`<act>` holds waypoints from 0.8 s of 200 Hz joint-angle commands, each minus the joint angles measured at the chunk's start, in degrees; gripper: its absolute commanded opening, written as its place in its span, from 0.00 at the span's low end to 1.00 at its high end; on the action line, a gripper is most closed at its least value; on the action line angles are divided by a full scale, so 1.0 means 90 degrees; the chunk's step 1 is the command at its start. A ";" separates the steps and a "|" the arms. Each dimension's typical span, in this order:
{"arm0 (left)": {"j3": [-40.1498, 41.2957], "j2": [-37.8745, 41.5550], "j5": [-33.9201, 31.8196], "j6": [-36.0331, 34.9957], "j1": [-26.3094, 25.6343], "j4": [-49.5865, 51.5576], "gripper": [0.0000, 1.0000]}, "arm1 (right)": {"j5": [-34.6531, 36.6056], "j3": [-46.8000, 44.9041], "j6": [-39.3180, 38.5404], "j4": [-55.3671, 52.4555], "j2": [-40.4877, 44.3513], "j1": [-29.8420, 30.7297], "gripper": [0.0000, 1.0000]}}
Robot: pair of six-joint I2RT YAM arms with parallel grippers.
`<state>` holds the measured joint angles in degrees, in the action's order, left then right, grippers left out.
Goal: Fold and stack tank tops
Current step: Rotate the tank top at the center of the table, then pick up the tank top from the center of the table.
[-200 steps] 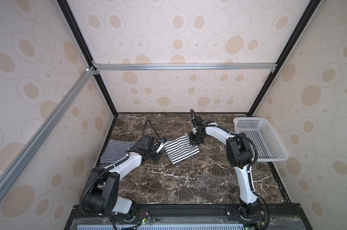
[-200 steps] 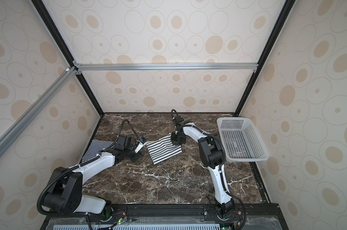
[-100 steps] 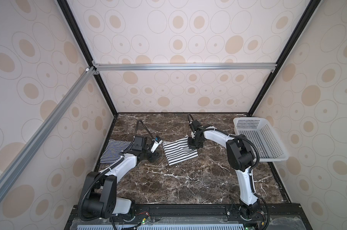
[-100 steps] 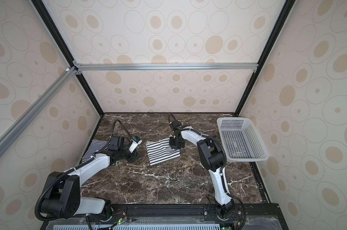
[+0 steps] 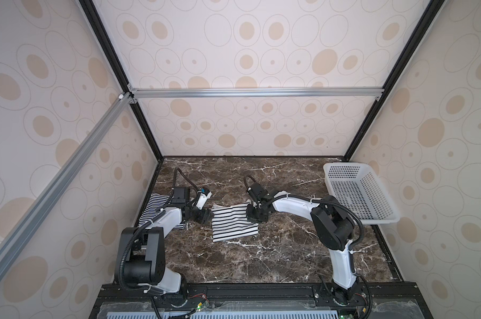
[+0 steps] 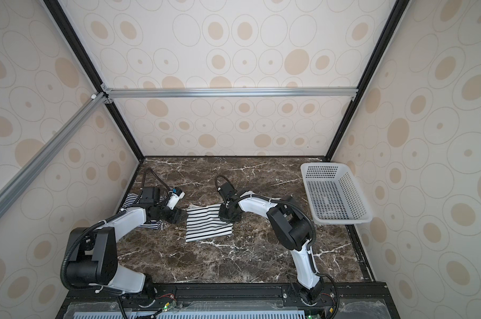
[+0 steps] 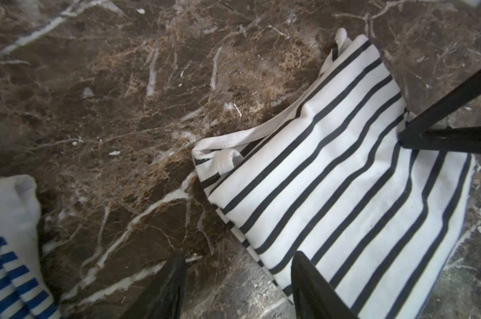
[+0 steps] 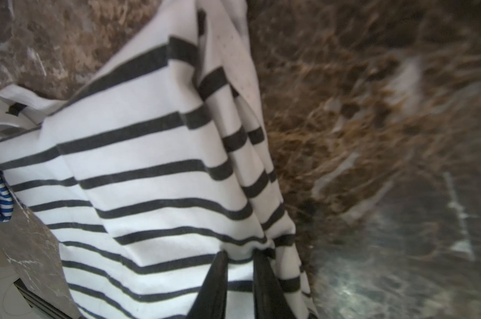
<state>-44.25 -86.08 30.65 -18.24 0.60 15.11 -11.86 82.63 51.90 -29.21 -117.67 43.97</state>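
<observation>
The white tank top with wide black stripes (image 5: 234, 224) (image 6: 207, 223) lies folded on the marble table, mid-left in both top views. My right gripper (image 5: 254, 216) (image 8: 240, 256) is part open on the fabric near its right edge; its fingers (image 7: 455, 132) show in the left wrist view. At the top's left edge my left gripper (image 5: 203, 215) (image 7: 238, 276) is open, one finger over the fabric, holding nothing. The finely navy-striped tank top (image 5: 154, 205) (image 7: 7, 262) lies at the far left, partly under my left arm.
A white perforated basket (image 5: 383, 198) (image 6: 355, 198) stands at the right side against the wall. Enclosure walls close in the table on the left, back and right. Bare marble (image 5: 261, 262) stretches toward the front edge.
Both grippers and the wide-striped top have shifted left, the right gripper and the top also toward the front. My left gripper has opened and let go of the top's left edge; the right stays part open on it.
</observation>
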 commanded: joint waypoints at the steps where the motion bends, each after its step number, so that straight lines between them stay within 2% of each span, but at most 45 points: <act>1: -0.0066 -0.0010 0.0104 -0.0205 0.0161 0.0373 0.61 | 0.0125 -0.0276 0.0434 0.0016 0.0372 0.0122 0.20; 53: 0.0306 0.0293 0.0175 -0.0632 0.0187 0.0720 0.62 | 0.0614 -0.0027 -0.0224 -0.0506 0.0818 0.0050 0.21; 105: 0.0457 0.0358 0.0185 -0.0747 0.0221 0.0772 0.62 | 0.0053 0.0184 -0.0530 -0.0372 0.0404 -0.0086 0.21; 160: 0.0260 -0.0089 0.0339 -0.0893 0.0237 0.0989 0.62 | 0.0342 0.0266 -0.0727 -0.0645 0.0090 -0.0124 0.21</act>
<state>-40.36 -84.95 31.97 -23.77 2.17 21.32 -10.11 84.01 46.74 -32.38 -114.98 43.03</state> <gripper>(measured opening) 0.620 0.208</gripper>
